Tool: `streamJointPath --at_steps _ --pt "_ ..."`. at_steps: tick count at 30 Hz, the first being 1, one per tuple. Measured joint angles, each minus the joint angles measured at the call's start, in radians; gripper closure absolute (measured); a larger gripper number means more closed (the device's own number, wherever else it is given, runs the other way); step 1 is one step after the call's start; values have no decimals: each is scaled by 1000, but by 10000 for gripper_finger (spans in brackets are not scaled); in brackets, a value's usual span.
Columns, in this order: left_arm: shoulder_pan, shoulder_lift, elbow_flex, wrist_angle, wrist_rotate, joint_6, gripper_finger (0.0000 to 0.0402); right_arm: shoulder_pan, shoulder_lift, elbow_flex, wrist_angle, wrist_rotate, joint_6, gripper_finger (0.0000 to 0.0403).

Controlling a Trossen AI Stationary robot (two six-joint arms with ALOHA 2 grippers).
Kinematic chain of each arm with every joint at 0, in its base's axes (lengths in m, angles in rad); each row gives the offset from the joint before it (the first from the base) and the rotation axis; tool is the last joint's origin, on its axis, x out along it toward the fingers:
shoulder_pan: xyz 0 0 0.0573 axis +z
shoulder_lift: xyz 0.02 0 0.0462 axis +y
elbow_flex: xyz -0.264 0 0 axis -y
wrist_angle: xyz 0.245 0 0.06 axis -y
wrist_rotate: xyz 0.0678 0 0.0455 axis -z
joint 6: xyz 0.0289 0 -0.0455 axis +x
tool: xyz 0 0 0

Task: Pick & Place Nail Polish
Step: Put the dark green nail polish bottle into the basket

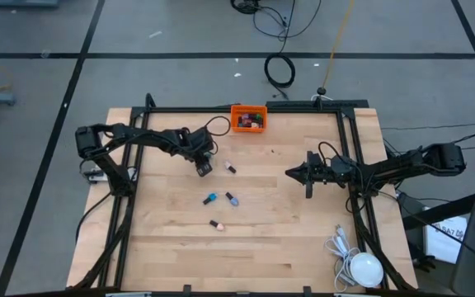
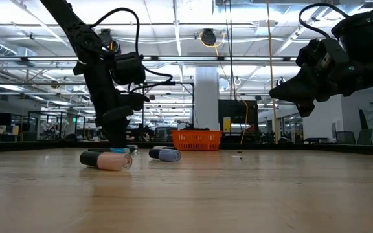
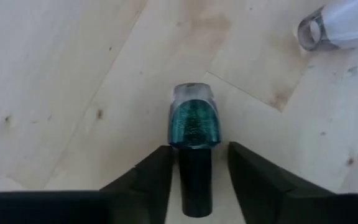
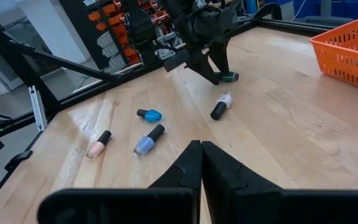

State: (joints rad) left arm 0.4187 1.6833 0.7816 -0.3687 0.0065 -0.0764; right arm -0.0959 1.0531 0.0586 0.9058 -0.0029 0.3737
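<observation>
Centrally, left gripper (image 3: 191, 171) straddles teal bottle (image 3: 193, 124), fingers apart; right gripper (image 4: 201, 163) closed

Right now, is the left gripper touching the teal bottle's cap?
Cannot tell. In the left wrist view the left gripper straddles the dark cap of the teal nail polish, fingers close beside it, but neither contact nor a gap shows plainly.

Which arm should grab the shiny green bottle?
Left. The left pincer is down at the table, its open fingers either side of the glittery teal nail polish bottle's dark cap. The right pincer is shut and hovers away from the bottles.
</observation>
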Motion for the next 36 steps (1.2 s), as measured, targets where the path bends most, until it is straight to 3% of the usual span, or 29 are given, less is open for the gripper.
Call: streamJointPath --at_steps 8,18,31,36 --pt "-1 0 0 0 9 13 364 0 0 0 0 0 0 403" --pt "-28 -5 -4 26 -9 42 366 0 0 0 -1 1 -3 403" --pt "-115 -215 -7 84 -291 76 366 0 0 0 1 2 -16 403" --pt "-142 -300 -6 197 -322 113 366 0 0 0 0 2 -19 403"
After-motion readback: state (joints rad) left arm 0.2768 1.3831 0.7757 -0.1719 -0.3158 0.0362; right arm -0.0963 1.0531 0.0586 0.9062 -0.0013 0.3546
